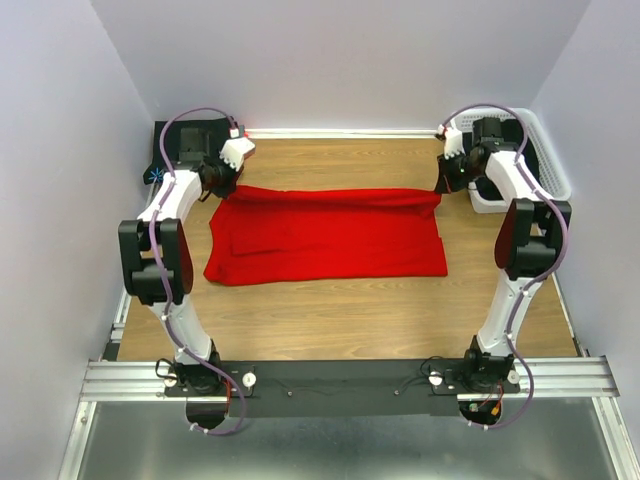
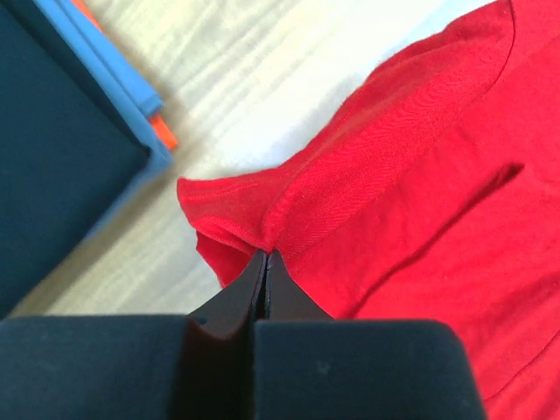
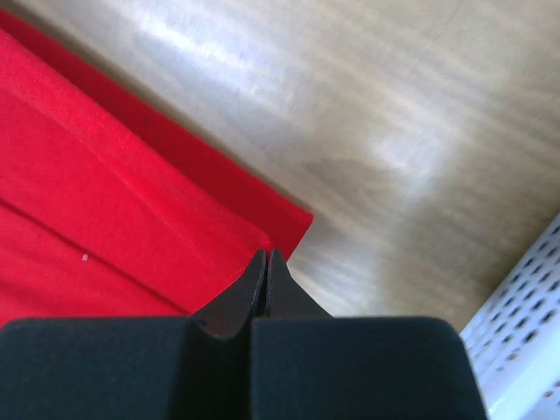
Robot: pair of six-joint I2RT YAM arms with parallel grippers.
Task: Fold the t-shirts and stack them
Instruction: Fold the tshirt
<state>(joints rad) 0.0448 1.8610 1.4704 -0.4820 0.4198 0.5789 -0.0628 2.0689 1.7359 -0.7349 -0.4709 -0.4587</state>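
The left hand (image 2: pixel 265 258) pinches the red t-shirt (image 2: pixel 411 175).

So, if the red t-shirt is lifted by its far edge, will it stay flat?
Probably not: the red t-shirt is thin cloth, already creased near the left end effector, so it should sag. Being thin, it is likely light. It might slip, since the right end effector pinches only the corner tip.
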